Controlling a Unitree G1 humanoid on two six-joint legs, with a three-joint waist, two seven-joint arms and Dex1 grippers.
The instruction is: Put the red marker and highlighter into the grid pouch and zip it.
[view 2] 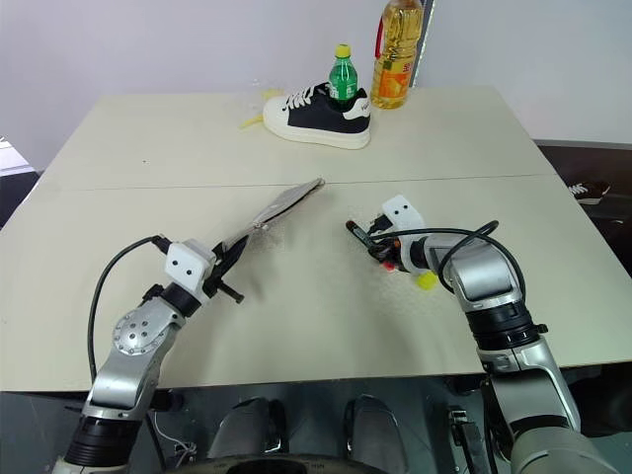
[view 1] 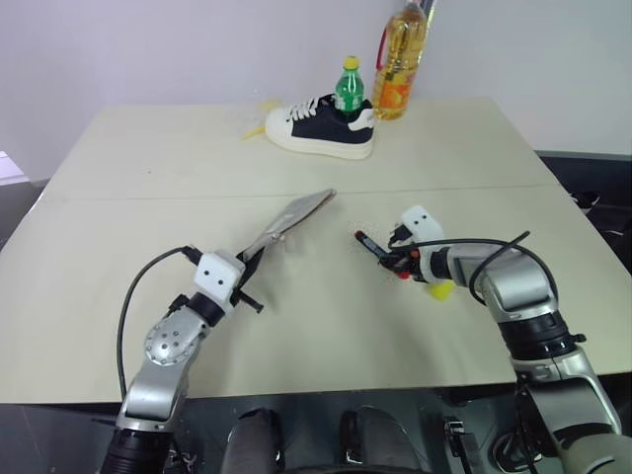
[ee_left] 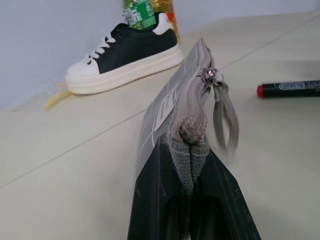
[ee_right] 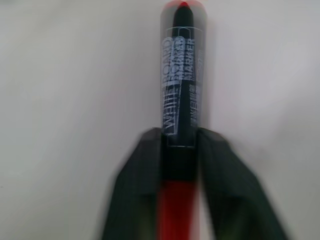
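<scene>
Markers first: the red marker (ee_right: 181, 95) lies between the right gripper's (view 1: 387, 259) two black fingers, which close on its barrel just above the red cap end; the barrel juts out beyond the fingertips. From the head camera this sits right of centre in the frame, low over the table (view 1: 148, 178), the marker's far tip pointing toward the upper left.

Just behind that gripper, at the wrist's lower edge, a bit of the yellow highlighter (view 1: 440, 289) shows on the table; the arm hides the rest.

Left of centre, the left gripper (view 1: 249, 265) is clenched on one end of the grid pouch (view 1: 296, 212). The pouch sticks out from the fingers toward the upper right, raised off the table and edge-up, its zipper edge on top with the pull (ee_left: 212, 75) near the held end. Pouch and marker are apart, with bare table between them.

At the top centre of the frame stand a black-and-white shoe (view 1: 321, 126), a green bottle (view 1: 349, 89) and an oil bottle (view 1: 403, 64).
</scene>
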